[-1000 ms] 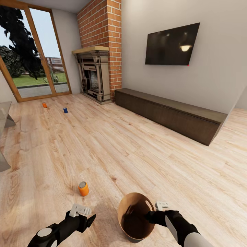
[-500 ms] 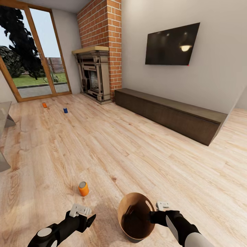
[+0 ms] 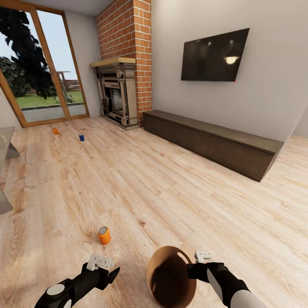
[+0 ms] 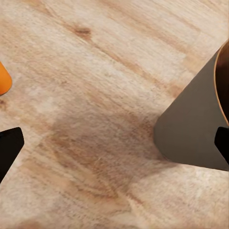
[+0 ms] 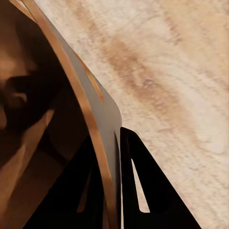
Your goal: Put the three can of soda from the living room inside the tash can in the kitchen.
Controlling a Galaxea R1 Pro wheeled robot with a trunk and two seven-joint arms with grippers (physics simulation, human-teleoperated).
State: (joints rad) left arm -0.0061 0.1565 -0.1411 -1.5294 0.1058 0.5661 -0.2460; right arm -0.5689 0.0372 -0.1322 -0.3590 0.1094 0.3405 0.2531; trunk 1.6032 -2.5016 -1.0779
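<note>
— Where are my arms sitting right now?

— Both low, at the near edge of the head view, over the living room's plank floor (image 3: 171, 188). My right arm comes in bent from the corner, and the right gripper (image 3: 191, 271) is clamped on the rim of the tash can (image 3: 164, 282) — one finger inside the wall, one outside, with the wall pinched between them in the wrist view. The can tilts, its dark mouth facing up and toward me. My left arm reaches forward beside it, and the left gripper (image 3: 112, 275) hangs just above the boards with its fingers spread wide, nothing between them.

— And the cans of soda?

— The nearest orange can (image 3: 104, 235) stands upright on the floor just ahead of my left gripper, apart from it. The dark blue can (image 3: 81, 137) and the second orange can (image 3: 55, 131) stand far off, near the glass doors (image 3: 42, 64), a little apart from each other.

— Anything you can't read?

— The bin's base is cut off by the frame's edge. In the left wrist view only a sliver of the orange can shows at the border, and the bin's outer wall (image 4: 191, 129) is cropped. The far cans are too small for detail.
</note>
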